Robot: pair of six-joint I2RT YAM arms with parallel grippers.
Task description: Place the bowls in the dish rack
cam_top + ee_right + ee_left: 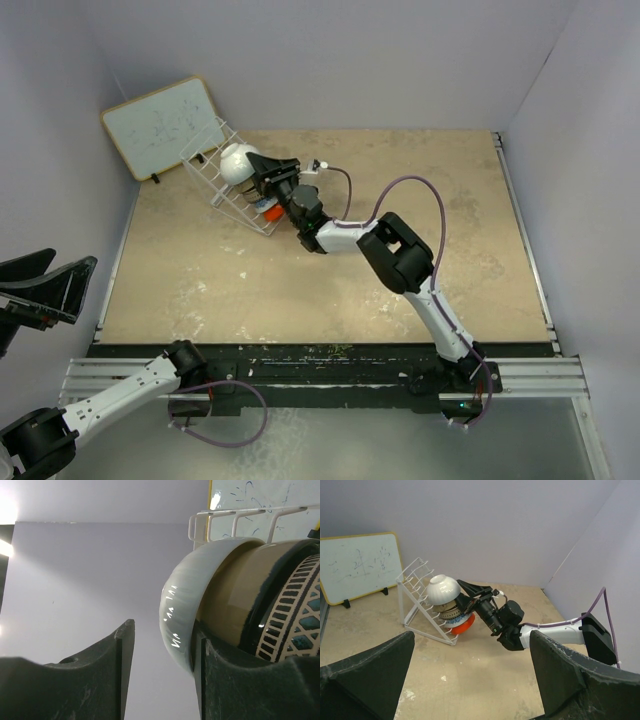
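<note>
The white wire dish rack (208, 172) stands tilted at the back left of the table. It also shows in the left wrist view (414, 607) and the right wrist view (220, 516). Several bowls sit stacked against it: the white bowl (236, 162) (442, 589) (182, 615) outermost, then the brown bowl (232, 590), the patterned bowl (264, 605), the blue-and-white bowl (449, 614) (295, 615) and the orange-red bowl (268, 211) (465, 624). My right gripper (262, 172) (466, 587) (162, 630) is open, with the white bowl's rim between its fingers. My left gripper (45, 285) (471, 636) is open and empty, at the table's near left.
A wood-framed whiteboard (160, 125) (360, 565) leans on the back wall left of the rack. Grey walls close in the table on three sides. The right arm (400, 255) stretches across the table's middle towards the rack.
</note>
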